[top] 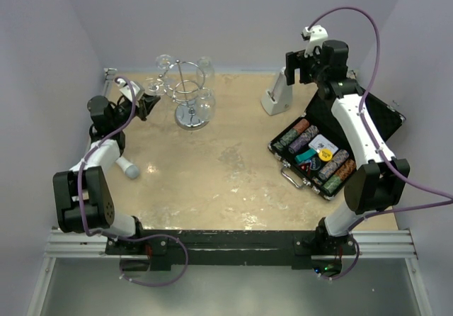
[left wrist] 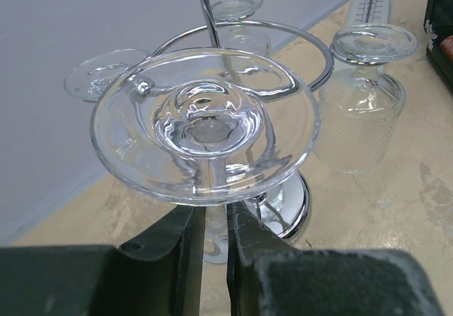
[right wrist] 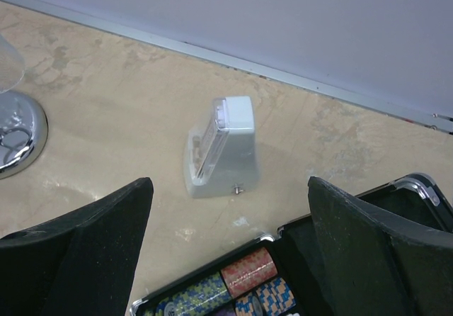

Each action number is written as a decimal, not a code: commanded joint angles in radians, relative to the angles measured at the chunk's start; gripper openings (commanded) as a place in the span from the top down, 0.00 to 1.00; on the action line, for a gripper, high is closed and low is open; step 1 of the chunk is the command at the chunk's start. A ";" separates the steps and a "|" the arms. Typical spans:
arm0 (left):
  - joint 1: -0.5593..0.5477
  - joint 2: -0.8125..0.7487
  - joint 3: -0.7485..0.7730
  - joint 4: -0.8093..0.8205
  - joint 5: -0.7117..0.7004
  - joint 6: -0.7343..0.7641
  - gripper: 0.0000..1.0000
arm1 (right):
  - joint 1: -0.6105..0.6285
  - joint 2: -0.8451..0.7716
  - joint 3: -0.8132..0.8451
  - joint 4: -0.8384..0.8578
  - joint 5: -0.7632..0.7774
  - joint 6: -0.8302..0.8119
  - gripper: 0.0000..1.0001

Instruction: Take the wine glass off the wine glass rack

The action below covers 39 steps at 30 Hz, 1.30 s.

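The wine glass rack (top: pixel 190 82) is a chrome wire stand with a round disc base (left wrist: pixel 296 204) and a ring hoop (left wrist: pixel 320 47), at the table's back left. Several clear glasses hang from it upside down. My left gripper (left wrist: pixel 215 220) is shut on the stem of the nearest wine glass (left wrist: pixel 205 121), just below its round foot. That foot still lies over a curled wire arm, whose ball end (left wrist: pixel 142 87) shows at its left rim. In the top view the left gripper (top: pixel 149 104) is at the rack's left side. My right gripper (right wrist: pixel 230 259) stands open and holds nothing.
A grey wedge-shaped metronome (top: pixel 276 95) stands right of the rack, below the right gripper (top: pixel 295 66). An open black case of poker chips (top: pixel 320 153) lies at the right. A small white and grey cylinder (top: pixel 129 168) lies near the left arm. Another hanging glass (left wrist: pixel 359 110) is close on the right.
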State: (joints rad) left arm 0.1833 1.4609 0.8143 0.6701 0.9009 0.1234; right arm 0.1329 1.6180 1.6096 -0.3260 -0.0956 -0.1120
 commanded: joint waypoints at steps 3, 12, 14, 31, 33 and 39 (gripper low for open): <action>0.021 -0.062 0.028 0.017 0.010 0.041 1.00 | 0.008 -0.021 -0.016 0.048 0.002 0.020 0.06; 0.045 -0.099 0.036 -0.059 -0.019 0.047 1.00 | 0.008 -0.023 -0.028 0.065 -0.010 0.028 0.06; 0.061 -0.115 0.043 -0.099 -0.033 0.048 1.00 | 0.008 -0.027 -0.030 0.071 -0.024 0.023 0.05; 0.105 -0.339 0.077 -0.478 -0.054 -0.490 1.00 | 0.022 -0.049 0.009 0.179 -0.257 -0.063 0.08; 0.107 -0.355 0.094 -0.567 -0.068 -0.498 1.00 | 0.040 -0.066 -0.013 0.203 -0.245 -0.077 0.09; 0.107 -0.306 0.206 -0.966 -0.016 -0.421 1.00 | 0.126 -0.156 -0.120 0.258 -0.196 -0.165 0.11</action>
State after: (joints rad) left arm 0.2859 1.1328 0.9100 -0.0383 0.8330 -0.2962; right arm 0.1989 1.5631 1.5452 -0.1585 -0.2867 -0.1825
